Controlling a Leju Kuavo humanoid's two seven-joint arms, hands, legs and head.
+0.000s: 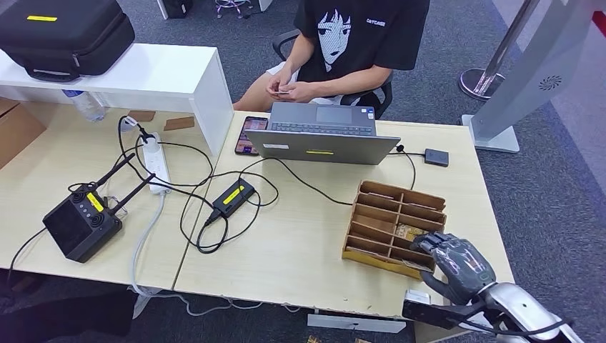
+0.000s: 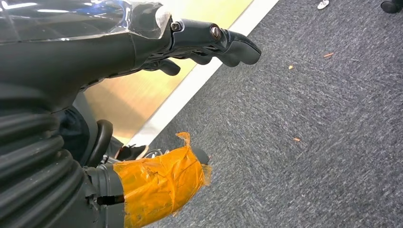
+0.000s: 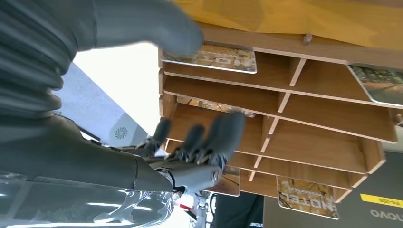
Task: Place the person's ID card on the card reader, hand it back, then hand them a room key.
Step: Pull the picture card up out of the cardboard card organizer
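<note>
Hanging beside the table's edge over grey carpet, the left hand (image 2: 209, 45) holds nothing, its fingers loosely apart. On the table (image 1: 300, 243), a black controller (image 1: 81, 223) sits far left, with a power strip (image 1: 158, 164) and a laptop (image 1: 319, 133) further along. Behind the laptop a seated person (image 1: 343, 43) holds a small card (image 1: 283, 92) in both hands. Next comes the wooden card rack (image 1: 391, 223), its slots holding room key cards (image 3: 309, 197). Over its near right corner, the right hand (image 1: 457, 263) grasps nothing, its fingers (image 3: 223, 135) spread before the slots.

Bright even indoor light, soft shadows, wide-angle edge distortion, wrist views blurred close-up
</note>
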